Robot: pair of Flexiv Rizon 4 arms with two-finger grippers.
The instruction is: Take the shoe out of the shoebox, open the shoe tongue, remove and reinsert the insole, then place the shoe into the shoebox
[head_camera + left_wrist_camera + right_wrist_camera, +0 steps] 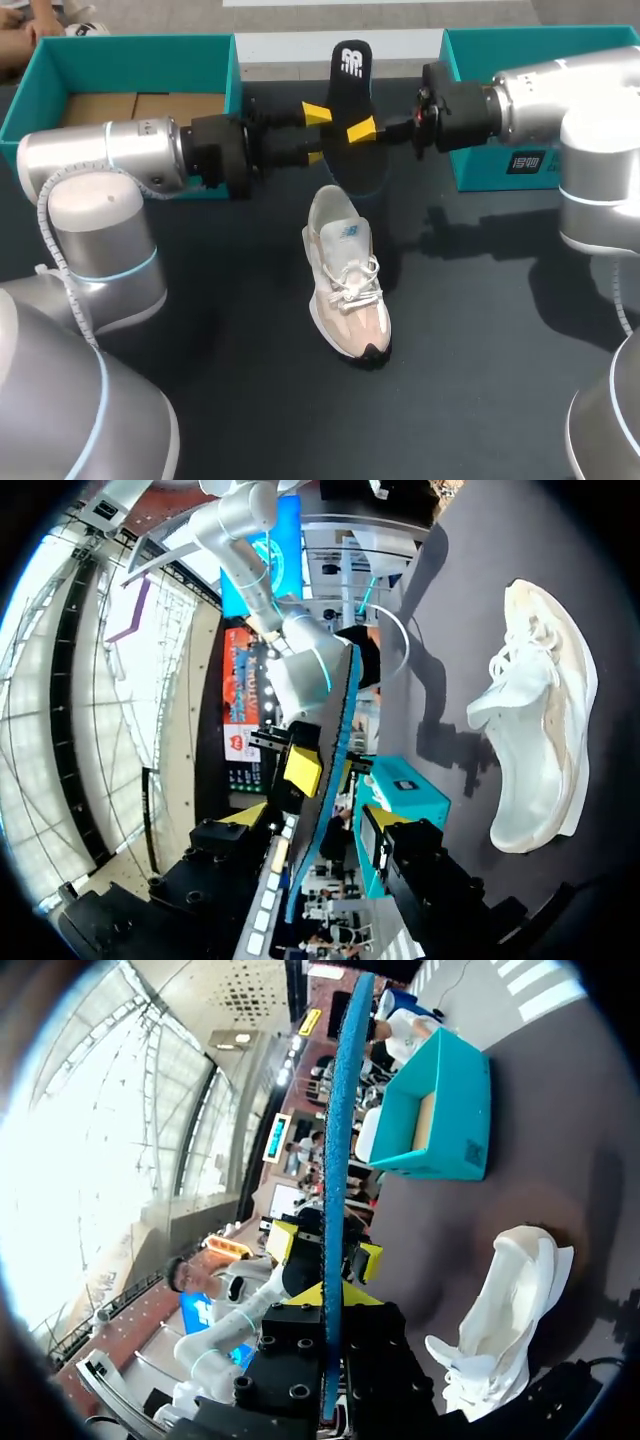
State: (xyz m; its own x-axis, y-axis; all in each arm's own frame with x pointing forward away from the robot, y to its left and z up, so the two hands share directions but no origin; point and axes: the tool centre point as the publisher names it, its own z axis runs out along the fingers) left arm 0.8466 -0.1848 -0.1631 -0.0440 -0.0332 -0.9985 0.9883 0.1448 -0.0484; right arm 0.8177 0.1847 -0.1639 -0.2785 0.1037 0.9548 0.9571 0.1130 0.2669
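Note:
A black insole with a blue edge stands upright above the table, between my two grippers. My right gripper is shut on it; in the right wrist view the insole's edge runs straight out from between the right gripper's fingers. My left gripper is open, its yellow tips straddling the insole with a gap on one side of the left gripper. The white and pink shoe lies on the dark table below, toe toward the front, also seen as the shoe and the shoe.
An open teal shoebox with a cardboard-coloured inside stands at the back left, shown in the right wrist view as the teal box. A second teal box sits at the back right, under my right arm, seen from the left wrist as a teal box.

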